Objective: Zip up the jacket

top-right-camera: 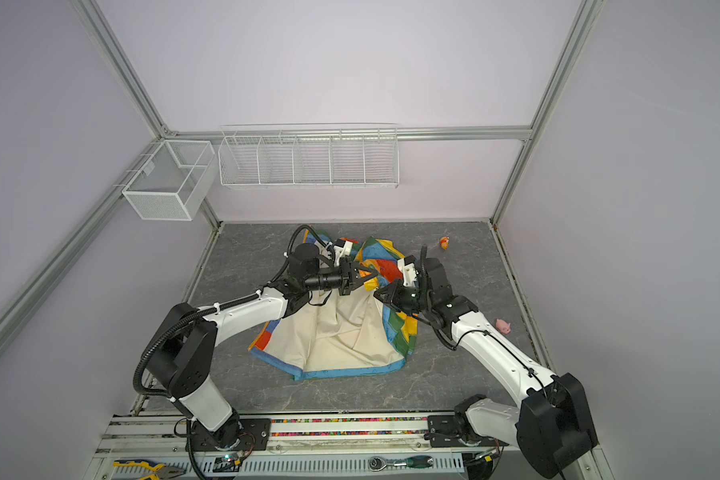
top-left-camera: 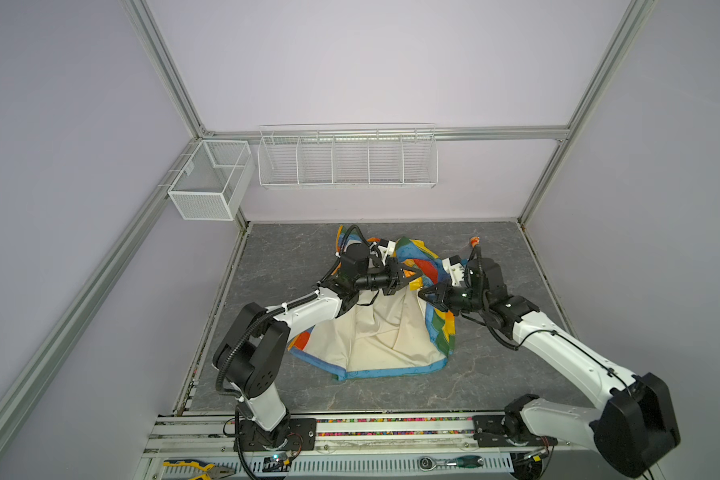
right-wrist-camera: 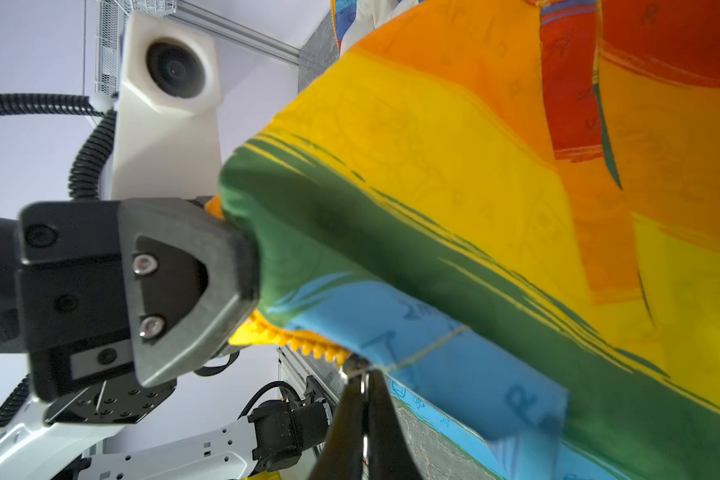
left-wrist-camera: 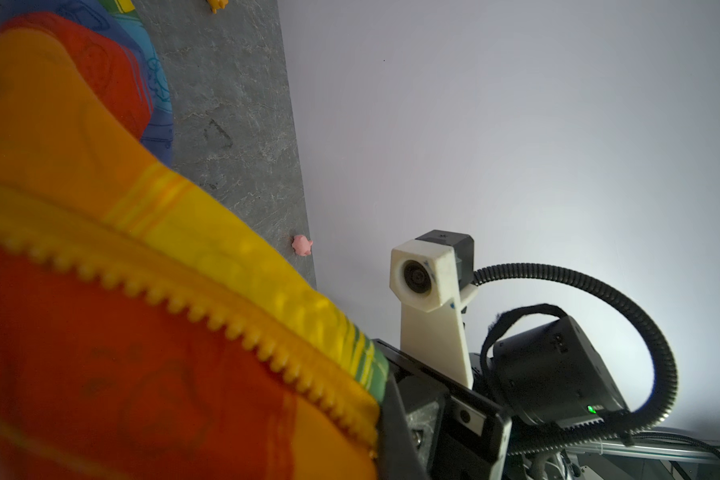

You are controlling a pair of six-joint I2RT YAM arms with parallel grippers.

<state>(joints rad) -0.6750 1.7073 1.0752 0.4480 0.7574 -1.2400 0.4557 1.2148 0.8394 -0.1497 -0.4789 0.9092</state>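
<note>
Cloth, thin and limp: left fingers (right-wrist-camera: pixel 208 266) pinched the zipper strip (left-wrist-camera: pixel 208 307) of the jacket (top-left-camera: pixel 391 332). Right fingers (right-wrist-camera: pixel 346 424), pressed together, nipped the same edge just beside them, and the rest draped below both onto the desk (top-left-camera: pixel 292 257). It would likely sag and slip, so the stiffer toothed strip looked the best hold.

Rainbow jacket (top-left-camera: pixel 383 336), unzipped, inside up

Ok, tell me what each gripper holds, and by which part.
Both hold the rainbow-striped thin-fabric jacket. The left gripper pinches its front edge at the green stripe; the right gripper pinches the yellow toothed zipper strip nearby.
</note>
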